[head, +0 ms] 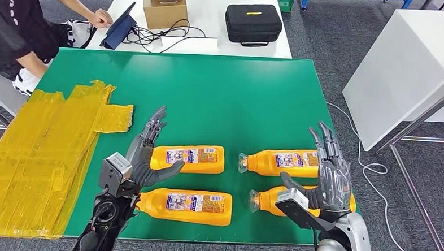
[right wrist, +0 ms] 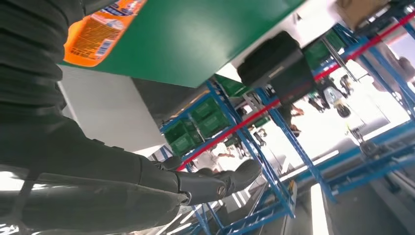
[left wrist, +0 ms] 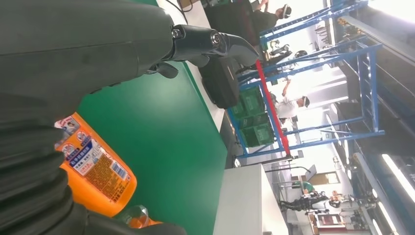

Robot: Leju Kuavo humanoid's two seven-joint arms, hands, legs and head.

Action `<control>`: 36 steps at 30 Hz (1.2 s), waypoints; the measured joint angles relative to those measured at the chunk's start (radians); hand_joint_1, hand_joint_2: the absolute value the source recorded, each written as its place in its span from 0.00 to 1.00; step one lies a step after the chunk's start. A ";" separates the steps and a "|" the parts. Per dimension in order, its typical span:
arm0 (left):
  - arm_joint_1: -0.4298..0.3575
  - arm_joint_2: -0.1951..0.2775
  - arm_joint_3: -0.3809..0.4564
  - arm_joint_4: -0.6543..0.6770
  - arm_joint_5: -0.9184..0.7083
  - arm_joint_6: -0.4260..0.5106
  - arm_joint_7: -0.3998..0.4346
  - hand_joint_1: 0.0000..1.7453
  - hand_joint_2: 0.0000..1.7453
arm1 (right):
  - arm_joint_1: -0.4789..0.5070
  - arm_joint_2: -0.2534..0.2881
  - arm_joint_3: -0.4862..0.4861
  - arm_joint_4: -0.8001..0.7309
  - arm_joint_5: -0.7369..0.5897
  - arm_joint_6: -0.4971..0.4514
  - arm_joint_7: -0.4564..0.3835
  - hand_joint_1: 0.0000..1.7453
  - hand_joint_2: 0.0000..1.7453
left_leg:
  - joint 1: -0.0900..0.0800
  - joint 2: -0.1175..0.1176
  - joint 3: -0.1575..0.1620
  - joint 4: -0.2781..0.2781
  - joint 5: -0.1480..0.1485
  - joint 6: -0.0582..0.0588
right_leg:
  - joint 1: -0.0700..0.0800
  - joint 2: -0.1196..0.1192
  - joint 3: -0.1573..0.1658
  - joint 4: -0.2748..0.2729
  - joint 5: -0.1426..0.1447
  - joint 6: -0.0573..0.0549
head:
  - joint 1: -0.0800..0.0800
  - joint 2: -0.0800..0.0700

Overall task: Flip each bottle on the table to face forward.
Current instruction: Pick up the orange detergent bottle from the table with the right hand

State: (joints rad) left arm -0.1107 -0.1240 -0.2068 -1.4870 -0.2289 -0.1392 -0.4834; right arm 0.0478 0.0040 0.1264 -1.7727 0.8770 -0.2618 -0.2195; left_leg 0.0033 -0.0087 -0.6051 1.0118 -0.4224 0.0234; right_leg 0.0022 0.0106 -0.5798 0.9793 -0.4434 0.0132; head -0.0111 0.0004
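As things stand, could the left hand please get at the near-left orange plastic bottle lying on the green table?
Probably yes: the left hand is open beside the near-left orange plastic bottle, with nothing between them.

i count four orange bottles lying on the green table (head: 238, 92): far left bottle (head: 193, 158), near left bottle (head: 191, 205), far right bottle (head: 280, 161), near right bottle (head: 268, 199), one yellow taped sheet (head: 43, 151) at its left edge, two robot hands, left hand (head: 145, 156), right hand (head: 330, 175)

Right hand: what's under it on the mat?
The right hand, open, hovers over the front right orange bottle. Its neck, clear cap and far end show; the label is covered by the hand.
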 joint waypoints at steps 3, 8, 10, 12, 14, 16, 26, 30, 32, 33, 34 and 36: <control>0.002 0.000 0.006 0.000 0.000 -0.001 -0.001 0.00 1.00 | -0.006 -0.011 -0.011 0.005 0.021 0.037 0.009 0.00 1.00 | 0.000 0.000 0.000 0.000 0.000 0.000 | 0.000 0.000 0.000 0.000 0.000 0.000 | 0.000 0.000; 0.002 0.000 0.010 0.006 0.000 -0.008 -0.006 0.00 1.00 | -0.010 -0.033 -0.044 0.019 0.021 0.143 0.014 0.00 1.00 | 0.000 0.000 0.000 0.000 0.000 0.000 | 0.000 0.000 0.000 0.000 0.000 0.000 | 0.000 0.000; 0.002 0.000 0.013 0.012 0.000 -0.008 -0.007 0.00 1.00 | -0.009 -0.043 -0.058 0.028 0.021 0.170 0.014 0.00 1.00 | 0.000 0.000 0.000 0.000 0.000 0.000 | 0.000 0.000 0.000 0.000 0.000 0.000 | 0.000 0.000; 0.002 0.000 0.018 0.019 0.001 -0.008 -0.008 0.00 1.00 | -0.009 -0.053 -0.069 0.040 0.038 0.192 0.018 0.00 1.00 | 0.000 0.000 0.000 0.000 0.000 0.000 | 0.000 0.000 0.000 0.000 0.000 0.000 | 0.000 0.000; 0.002 0.000 0.022 0.027 0.003 -0.007 -0.009 0.00 1.00 | -0.008 -0.062 -0.075 0.052 0.057 0.209 0.023 0.00 1.00 | 0.000 0.000 0.000 0.000 0.000 0.000 | 0.000 0.000 0.000 0.000 0.000 0.000 | 0.000 0.000; 0.002 0.000 0.024 0.034 0.004 -0.007 -0.010 0.00 1.00 | -0.008 -0.070 -0.077 0.062 0.064 0.215 0.026 0.00 1.00 | 0.000 0.000 0.000 0.000 0.000 0.000 | 0.000 0.000 0.000 0.000 0.000 0.000 | 0.000 0.000; -0.006 -0.006 0.036 0.063 0.009 -0.007 -0.010 0.00 1.00 | -0.014 -0.106 -0.085 0.099 0.075 0.226 0.031 0.00 1.00 | 0.000 0.000 0.000 0.000 0.000 0.000 | 0.000 0.000 0.000 0.000 0.000 0.000 | 0.000 0.000; -0.011 -0.008 0.039 0.070 0.013 -0.008 -0.010 0.00 1.00 | -0.016 -0.115 -0.086 0.109 0.078 0.228 0.034 0.00 1.00 | 0.000 0.000 0.000 0.000 0.000 0.000 | 0.000 0.000 0.000 0.000 0.000 0.000 | 0.000 0.000; -0.014 -0.011 0.044 0.075 0.019 -0.010 -0.010 0.00 1.00 | -0.018 -0.124 -0.086 0.114 0.083 0.232 0.040 0.00 1.00 | 0.000 0.000 0.000 0.000 0.000 0.000 | 0.000 0.000 0.000 0.000 0.000 0.000 | 0.000 0.000; -0.015 -0.012 0.048 0.078 0.021 -0.011 -0.009 0.00 1.00 | -0.019 -0.128 -0.086 0.117 0.085 0.236 0.043 0.00 1.00 | 0.000 0.000 0.000 0.000 0.000 0.000 | 0.000 0.000 0.000 0.000 0.000 0.000 | 0.000 0.000; -0.017 -0.013 0.051 0.080 0.022 -0.011 -0.009 0.00 1.00 | -0.021 -0.132 -0.086 0.120 0.087 0.239 0.046 0.00 1.00 | 0.000 0.000 0.000 0.000 0.000 0.000 | 0.000 0.000 0.000 0.000 0.000 0.000 | 0.000 0.000; -0.019 -0.015 0.059 0.085 0.024 -0.013 -0.008 0.00 1.00 | -0.027 -0.136 -0.086 0.128 0.090 0.247 0.053 0.00 1.00 | 0.000 0.000 0.000 0.000 0.000 0.000 | 0.000 0.000 0.000 0.000 0.000 0.000 | 0.000 0.000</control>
State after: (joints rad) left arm -0.1298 -0.1391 -0.1482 -1.4020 -0.2052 -0.1523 -0.4913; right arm 0.0208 -0.1318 0.0406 -1.6452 0.9670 -0.0149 -0.1664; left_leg 0.0032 -0.0086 -0.6053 1.0119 -0.4224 0.0235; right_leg 0.0020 0.0106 -0.5798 0.9792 -0.4433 0.0132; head -0.0112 0.0004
